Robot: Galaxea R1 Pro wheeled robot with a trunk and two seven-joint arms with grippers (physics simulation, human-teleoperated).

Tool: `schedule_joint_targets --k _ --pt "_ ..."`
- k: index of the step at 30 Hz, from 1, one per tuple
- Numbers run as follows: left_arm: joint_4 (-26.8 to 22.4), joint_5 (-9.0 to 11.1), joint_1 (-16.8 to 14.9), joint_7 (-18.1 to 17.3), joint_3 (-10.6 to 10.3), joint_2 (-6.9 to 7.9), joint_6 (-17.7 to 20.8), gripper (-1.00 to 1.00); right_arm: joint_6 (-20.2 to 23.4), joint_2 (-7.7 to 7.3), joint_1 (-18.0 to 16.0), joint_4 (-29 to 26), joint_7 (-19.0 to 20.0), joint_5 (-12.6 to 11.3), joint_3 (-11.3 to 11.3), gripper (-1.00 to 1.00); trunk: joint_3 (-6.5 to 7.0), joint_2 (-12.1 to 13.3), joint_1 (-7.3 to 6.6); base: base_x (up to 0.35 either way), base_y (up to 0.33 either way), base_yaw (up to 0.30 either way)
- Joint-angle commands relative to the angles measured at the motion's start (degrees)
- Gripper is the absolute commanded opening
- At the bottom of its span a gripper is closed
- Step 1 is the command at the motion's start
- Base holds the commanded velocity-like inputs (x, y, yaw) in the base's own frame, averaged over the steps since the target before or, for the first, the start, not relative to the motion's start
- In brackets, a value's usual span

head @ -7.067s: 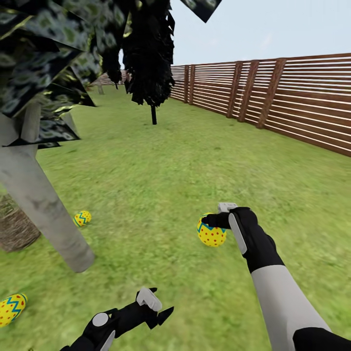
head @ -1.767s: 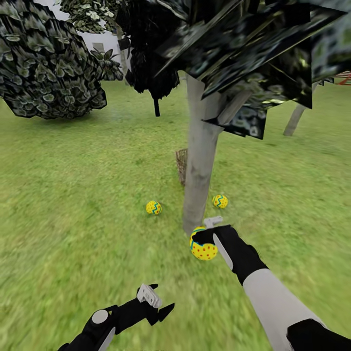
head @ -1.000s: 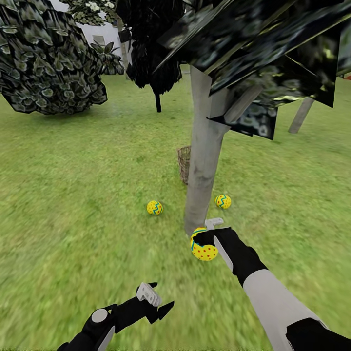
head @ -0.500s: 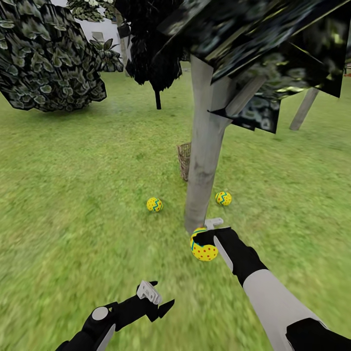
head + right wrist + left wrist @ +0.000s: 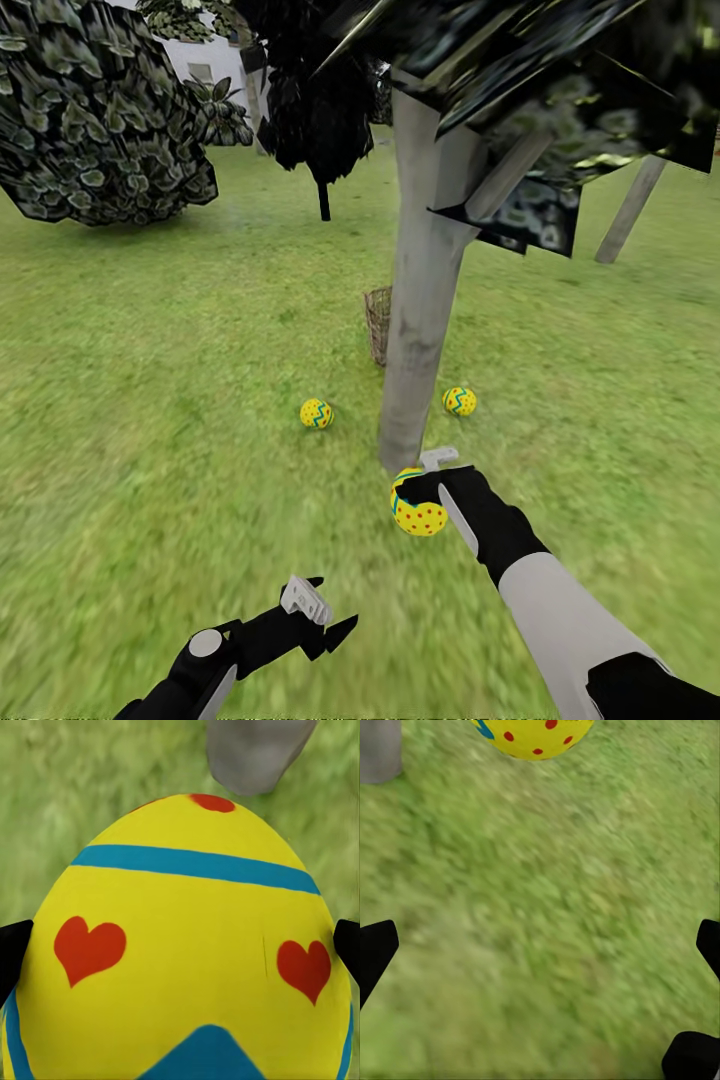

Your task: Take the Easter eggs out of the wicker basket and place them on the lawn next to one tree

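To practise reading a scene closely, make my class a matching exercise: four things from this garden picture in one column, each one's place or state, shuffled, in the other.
Column one:
1. red-dotted egg
2. wicker basket
3. left gripper
4. zigzag egg

Column two:
A. open, holding nothing
B. on the lawn, left of the trunk
C. clamped in the right gripper
D. partly behind the tree trunk

Pairs: 1-C, 2-D, 3-A, 4-B

Three Easter eggs are in sight: one [image 5: 317,413] on the lawn [image 5: 150,400] left of the near trunk, one [image 5: 460,401] to its right, and one [image 5: 420,505] up off the grass. One wicker basket [image 5: 378,325] peeks from behind that trunk. Three trees with bare trunks stand around: the near one [image 5: 425,290], a thin dark one [image 5: 323,200] farther off, and a leaning one [image 5: 630,210] at the right. There is one round leafy bush [image 5: 100,120], and perhaps a second plant behind it.
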Motion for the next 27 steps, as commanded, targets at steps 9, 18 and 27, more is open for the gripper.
schedule_joint_targets --k 9,18,27 --pt "-0.06 0.60 -0.03 -0.04 -0.09 0.05 0.54 1.00 0.06 -0.02 -0.03 -0.29 -0.15 -0.33 0.22 -1.00 -1.85 -3.64 1.97 0.000 0.000 0.000" --pt "-0.06 0.54 -0.03 -0.04 -0.09 0.05 0.54 1.00 -0.10 -0.02 -0.03 -0.26 -0.09 -0.35 -0.07 -1.00 -3.76 -7.25 3.95 0.000 0.000 0.000" --pt "-0.06 0.53 -0.03 -0.04 -0.09 0.05 0.55 1.00 -3.52 -0.02 -0.03 0.23 -0.19 -1.10 -0.66 -1.00 -6.18 -10.86 5.93 0.000 0.000 0.000"
